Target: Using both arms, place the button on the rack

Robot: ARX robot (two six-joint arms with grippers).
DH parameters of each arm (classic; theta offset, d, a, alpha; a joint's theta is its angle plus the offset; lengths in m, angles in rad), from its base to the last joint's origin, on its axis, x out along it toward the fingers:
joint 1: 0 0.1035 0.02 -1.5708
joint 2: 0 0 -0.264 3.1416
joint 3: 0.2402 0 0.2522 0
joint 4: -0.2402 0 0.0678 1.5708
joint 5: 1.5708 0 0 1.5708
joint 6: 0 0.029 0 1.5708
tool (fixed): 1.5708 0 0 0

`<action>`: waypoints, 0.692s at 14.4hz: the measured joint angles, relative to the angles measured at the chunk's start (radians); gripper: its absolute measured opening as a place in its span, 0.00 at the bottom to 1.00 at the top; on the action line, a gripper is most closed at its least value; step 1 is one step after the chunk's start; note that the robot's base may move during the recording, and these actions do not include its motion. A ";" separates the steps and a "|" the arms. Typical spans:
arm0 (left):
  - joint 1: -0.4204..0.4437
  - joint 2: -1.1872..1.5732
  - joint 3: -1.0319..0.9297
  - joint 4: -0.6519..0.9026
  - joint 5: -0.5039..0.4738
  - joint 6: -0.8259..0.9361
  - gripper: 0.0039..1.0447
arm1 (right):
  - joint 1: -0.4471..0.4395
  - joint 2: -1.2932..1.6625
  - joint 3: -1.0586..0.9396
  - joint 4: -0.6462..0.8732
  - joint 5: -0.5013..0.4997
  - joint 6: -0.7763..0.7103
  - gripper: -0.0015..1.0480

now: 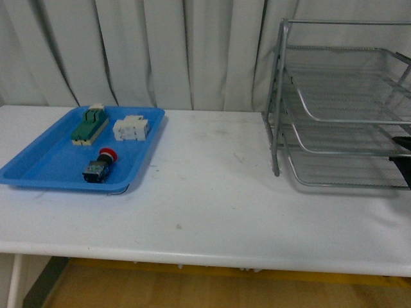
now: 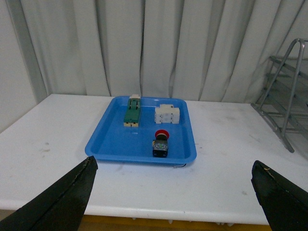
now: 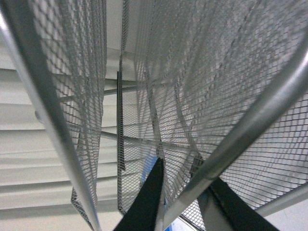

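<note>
The button (image 1: 101,165), red-capped with a dark body, lies on its side in the near part of a blue tray (image 1: 38,174) on the left of the table. In the left wrist view the button (image 2: 161,143) sits well ahead of my left gripper (image 2: 173,166), which is open, with both black fingers wide apart above the table's front edge. The silver wire-mesh rack (image 1: 340,109) stands at the right. My right gripper (image 3: 185,188) is closing at the rack (image 3: 240,130), and only a black bit of it (image 1: 404,160) shows at the front view's edge.
In the tray's far part lie a green-and-cream connector strip (image 1: 88,125) and a white terminal block (image 1: 131,127). White curtains hang behind the table. The rack's left frame (image 2: 284,91) shows at the edge of the left wrist view.
</note>
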 joint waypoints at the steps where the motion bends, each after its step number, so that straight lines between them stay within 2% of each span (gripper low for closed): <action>1: 0.000 0.000 0.000 0.000 0.000 0.000 0.94 | -0.001 0.009 0.000 0.000 0.002 -0.003 0.17; 2: 0.000 0.000 0.000 0.000 0.000 0.000 0.94 | -0.002 0.010 0.000 -0.008 0.003 0.010 0.07; 3: 0.000 0.000 0.000 0.000 0.000 0.000 0.94 | -0.009 0.010 -0.003 -0.009 0.002 0.037 0.05; 10: 0.000 0.000 0.000 0.000 0.000 0.000 0.94 | -0.029 -0.019 -0.092 0.013 -0.028 0.046 0.05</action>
